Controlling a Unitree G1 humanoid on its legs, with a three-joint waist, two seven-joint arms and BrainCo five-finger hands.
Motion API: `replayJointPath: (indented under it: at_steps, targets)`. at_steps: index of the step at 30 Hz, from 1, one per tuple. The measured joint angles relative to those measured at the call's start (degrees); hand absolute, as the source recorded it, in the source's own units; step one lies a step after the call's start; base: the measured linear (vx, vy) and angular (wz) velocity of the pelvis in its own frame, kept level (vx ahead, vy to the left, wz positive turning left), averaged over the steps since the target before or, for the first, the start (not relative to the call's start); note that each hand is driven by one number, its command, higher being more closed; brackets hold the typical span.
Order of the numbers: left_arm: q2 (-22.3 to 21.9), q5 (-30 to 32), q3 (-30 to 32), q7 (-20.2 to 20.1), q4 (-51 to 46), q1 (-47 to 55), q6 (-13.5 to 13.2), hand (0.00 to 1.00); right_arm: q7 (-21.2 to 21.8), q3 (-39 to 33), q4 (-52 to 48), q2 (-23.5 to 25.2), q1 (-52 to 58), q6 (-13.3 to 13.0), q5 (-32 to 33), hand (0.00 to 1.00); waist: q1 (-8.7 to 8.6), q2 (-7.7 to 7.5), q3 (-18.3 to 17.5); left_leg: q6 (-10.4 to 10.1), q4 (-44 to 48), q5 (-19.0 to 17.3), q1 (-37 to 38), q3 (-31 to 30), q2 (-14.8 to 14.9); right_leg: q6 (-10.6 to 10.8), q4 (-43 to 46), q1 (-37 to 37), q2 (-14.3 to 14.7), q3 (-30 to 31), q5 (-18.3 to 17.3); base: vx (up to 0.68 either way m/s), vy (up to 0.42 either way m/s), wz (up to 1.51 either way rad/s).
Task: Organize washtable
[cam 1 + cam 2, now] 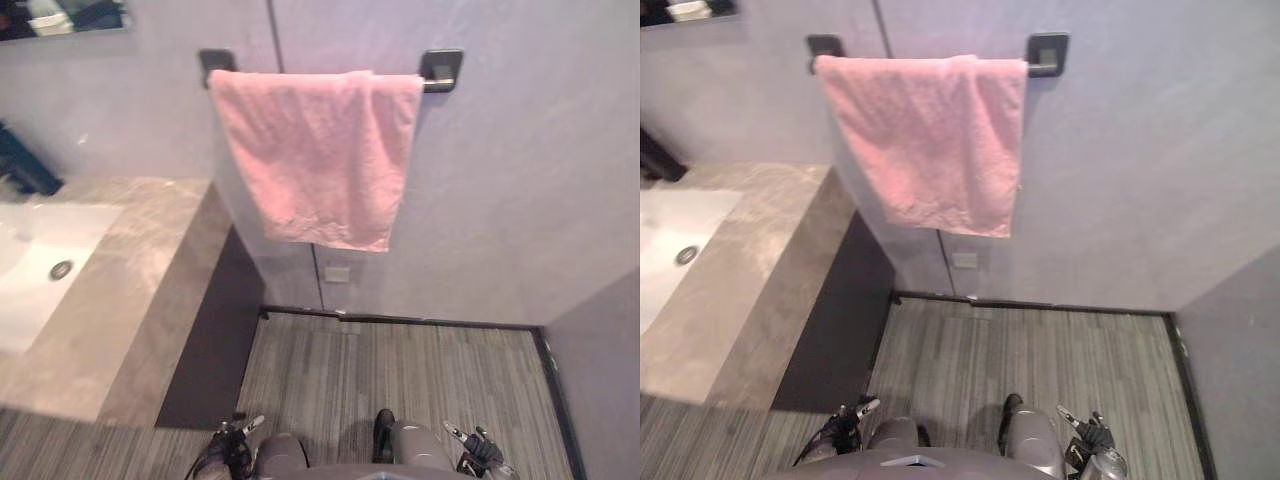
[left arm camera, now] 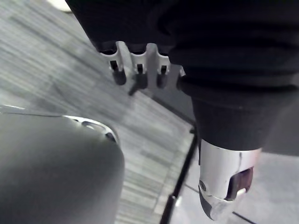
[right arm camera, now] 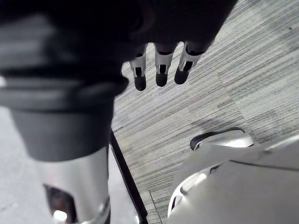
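Observation:
A pink towel [image 1: 318,155] hangs folded over a dark wall rail [image 1: 440,72], spread between the rail's two mounts. The washtable's stone counter [image 1: 130,290] runs along the left, with a white sink [image 1: 40,265] set in it. My left hand [image 1: 228,447] hangs low at the bottom left, over the floor, with fingers [image 2: 138,70] relaxed and nothing in them. My right hand [image 1: 478,450] hangs low at the bottom right, its fingers [image 3: 160,70] straight and holding nothing. Both hands are far below the towel and the counter.
A dark object [image 1: 25,165] stands at the back of the counter by the sink. A mirror edge [image 1: 60,18] shows at the top left. Grey striped floor [image 1: 400,380] lies ahead, closed in by grey walls in front and to the right.

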Motion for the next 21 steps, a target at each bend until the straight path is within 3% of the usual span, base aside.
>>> replayJointPath:
  at_steps: [1,2,3,4,6,8,9,10,11,12,14,16,18,19,21]
  targets:
    - [-0.09,0.11,-0.01,-0.06,0.17,-0.05,0.2,0.0,0.0,-0.01,-0.01,-0.07,0.12,0.04,0.0,0.0,-0.07,0.26,-0.27,-1.16,-2.3,0.88,1.88,-0.12,-0.02,0.12,-0.9,-0.32,0.45,-0.51,0.86,-0.19,-0.004,0.81]
    - [-0.26,0.62,-0.07,-0.07,0.16,0.16,0.71,0.0,0.07,-0.01,-0.07,-0.36,0.39,0.05,-0.02,0.0,-0.2,1.57,-1.48,-4.32,-11.07,5.09,4.89,-0.43,-0.31,0.16,-2.15,-1.63,1.38,-2.06,2.91,-0.16,0.026,0.58]
    - [0.08,1.39,-0.18,-0.03,0.23,0.09,1.39,0.0,0.03,0.15,0.19,-0.45,0.28,0.22,-0.03,0.0,-0.06,0.4,-1.76,-4.16,-19.22,-0.47,6.82,-0.42,-2.21,0.15,-3.59,-3.34,1.49,-2.94,5.1,-0.13,0.068,0.54]
    - [0.9,1.45,-0.64,0.03,0.24,0.0,1.6,0.0,0.04,1.25,0.67,-0.17,0.48,0.3,-0.06,0.0,-0.07,-1.1,-2.11,-1.24,-25.79,-3.14,8.04,0.69,-3.36,0.51,-5.69,-4.48,1.3,-2.84,7.83,-0.05,0.103,0.31]
    - [1.75,1.51,-2.93,-0.02,0.18,-0.48,1.6,0.0,-0.16,3.33,1.02,-0.28,0.68,0.38,-0.09,0.0,0.02,-1.5,-2.26,0.74,-37.63,-5.75,12.47,1.91,-5.3,0.58,-5.72,-6.45,1.16,-3.01,9.96,-0.09,0.126,0.04]
    - [1.41,1.66,-5.08,-0.02,0.15,-1.88,1.56,0.0,-0.43,5.87,1.05,-1.06,0.7,0.37,-0.17,0.0,-0.47,-2.09,-2.09,0.81,-44.1,-5.02,15.2,1.5,-8.31,1.31,-5.04,-7.26,-0.64,-2.47,11.14,-0.22,0.148,0.03]
    - [1.37,1.89,-6.58,-0.14,-0.02,-2.87,1.09,0.0,-0.37,7.62,0.81,-0.6,0.43,0.37,-0.26,0.0,-0.64,-4.43,-0.94,1.22,-41.47,-5.45,14.04,0.64,-10.3,1.59,-5.27,-6.74,-3.87,-0.75,13.22,-0.37,0.168,0.24]
    - [1.17,2.22,-7.04,-0.29,-0.43,-4.07,0.25,0.0,-0.41,9.05,0.66,-0.27,0.45,0.34,-0.23,0.0,-1.24,-4.89,-0.41,5.73,-44.43,-6.12,12.81,0.07,-11.79,4.66,-6.18,-6.29,-5.07,2.69,17.34,-0.41,0.226,0.25]
    - [0.88,2.26,-7.15,-0.3,-0.7,-4.66,0.01,0.0,-0.37,8.93,0.64,-0.85,0.31,0.29,-0.26,0.0,-1.18,-3.93,-0.32,6.08,-46.43,-4.71,11.81,-0.58,-11.32,7.62,-6.45,-6.71,-4.48,5.85,20.03,-0.23,0.382,-0.04]
    - [1.22,2.34,-6.42,-0.21,-0.66,-4.55,-0.26,0.0,-0.08,8.98,0.34,-1.43,-0.51,0.82,-0.71,0.0,-0.04,-4.05,0.28,6.38,-45.78,-4.76,11.41,-0.52,-12.13,12.55,1.4,-9.52,-5.03,14.06,17.27,0.09,0.418,0.19]
    - [2.16,2.71,-5.9,-0.07,0.02,-4.51,-0.26,0.0,-0.02,8.0,0.4,-0.08,2.47,1.47,-0.67,0.0,-0.65,-4.99,0.22,7.41,-44.55,-2.69,9.5,-7.39,-12.25,11.61,21.98,-8.34,-4.28,22.57,4.77,0.2,0.233,1.2]
    - [2.87,3.31,-5.47,-0.18,0.36,-4.19,-0.19,0.0,0.01,7.1,0.38,1.12,3.72,1.52,-0.68,0.0,0.14,-5.92,-0.01,7.31,-45.45,-0.33,7.62,-11.72,-13.02,12.76,29.59,-5.93,-2.68,27.06,0.41,0.12,0.032,1.54]
    - [3.68,3.34,-3.5,-0.37,0.29,-2.32,0.46,0.0,0.21,7.13,0.34,2.31,4.23,1.54,-0.72,0.0,0.3,-7.79,-1.18,7.36,-47.12,4.16,4.5,-17.85,-15.27,13.51,28.56,0.35,-2.42,30.93,-3.52,0.08,-0.006,1.65]
    - [4.13,3.43,-3.22,-0.29,0.28,-2.27,0.7,0.0,0.46,7.52,0.29,2.05,3.49,1.57,-1.28,0.0,0.88,-8.58,-1.8,7.06,-47.03,5.79,1.92,-20.3,-16.38,13.12,21.99,4.06,-3.29,32.38,-7.48,-0.15,-0.05,1.29]
    - [4.37,4.58,-2.24,0.05,0.43,-1.91,1.29,0.0,0.43,8.8,0.14,1.34,2.29,1.38,-2.56,0.0,2.05,-8.44,-2.53,6.31,-46.23,7.7,-2.36,-23.16,-16.69,12.03,11.95,6.94,-3.83,32.06,-9.75,-0.26,-0.086,0.87]
